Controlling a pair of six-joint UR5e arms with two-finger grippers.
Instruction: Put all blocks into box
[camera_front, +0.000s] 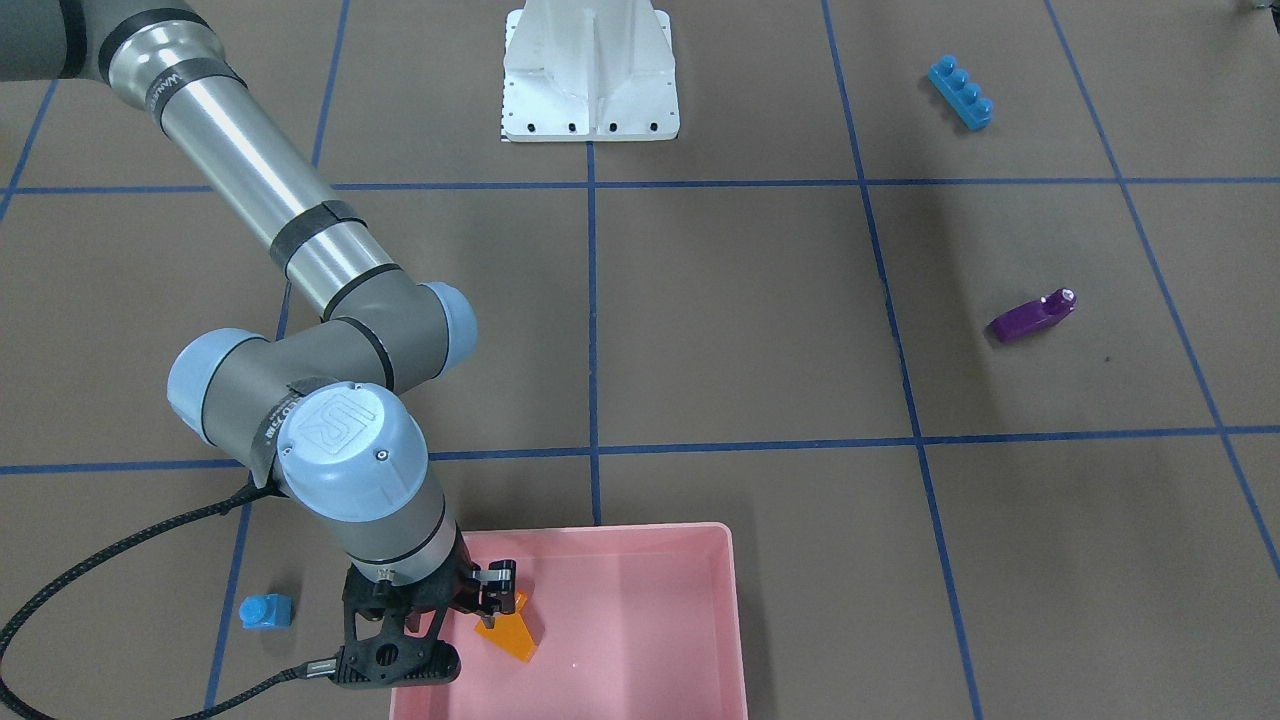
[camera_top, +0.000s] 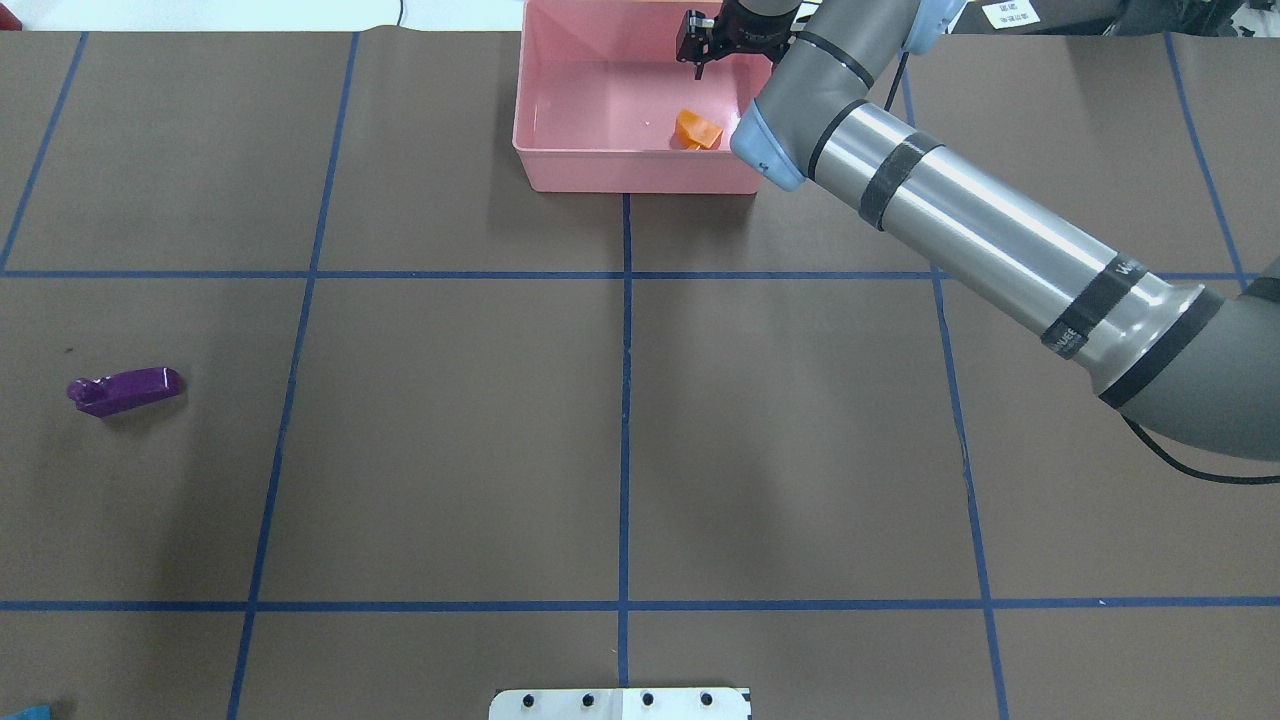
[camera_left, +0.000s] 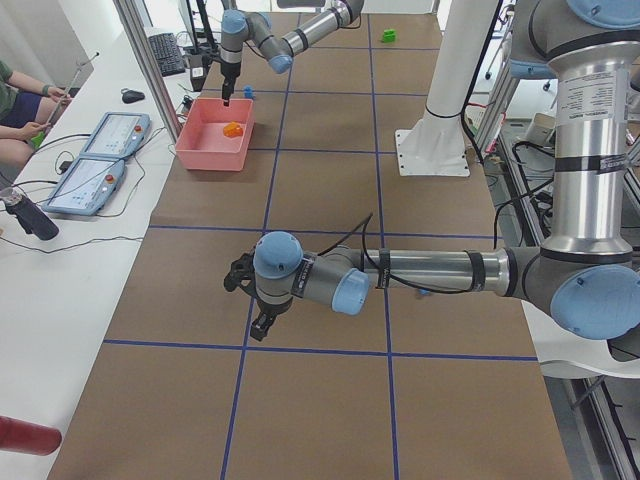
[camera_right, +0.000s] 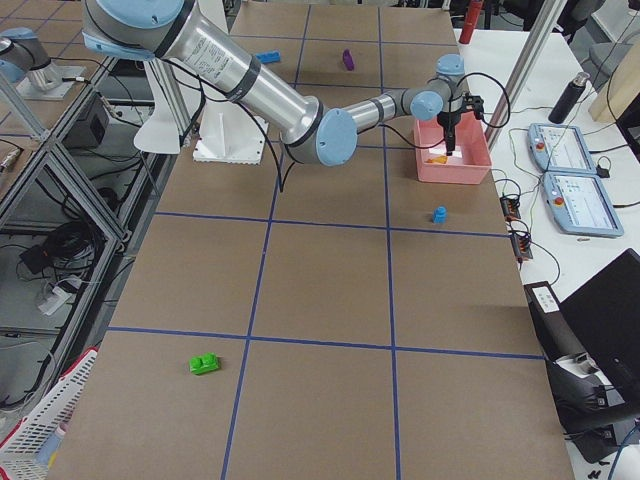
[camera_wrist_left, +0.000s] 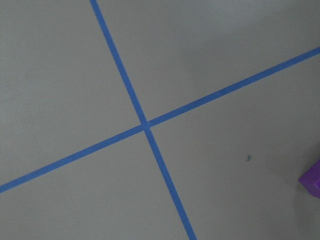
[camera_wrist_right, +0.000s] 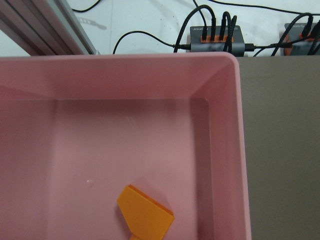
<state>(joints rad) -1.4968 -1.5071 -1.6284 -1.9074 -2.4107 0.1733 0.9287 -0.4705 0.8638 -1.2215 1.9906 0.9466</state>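
Next item: small purple wedge, near left end effector; likely light, rigid, slick; grip opposite flat sides. Right end effector (camera_front: 470, 612) spread, empty.

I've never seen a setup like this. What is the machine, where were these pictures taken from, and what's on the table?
These are two robot arms at a brown table with blue tape lines, photographed at one moment from several spots: across the table, overhead, each table end, and a small camera on each wrist. The right claw hangs over a pink box; an orange block lies inside, held by nothing. The left claw hangs above the table. Four more blocks lie outside the box: a blue cube, a purple wedge, a blue bar and a green block. The white piece is the robot's base.
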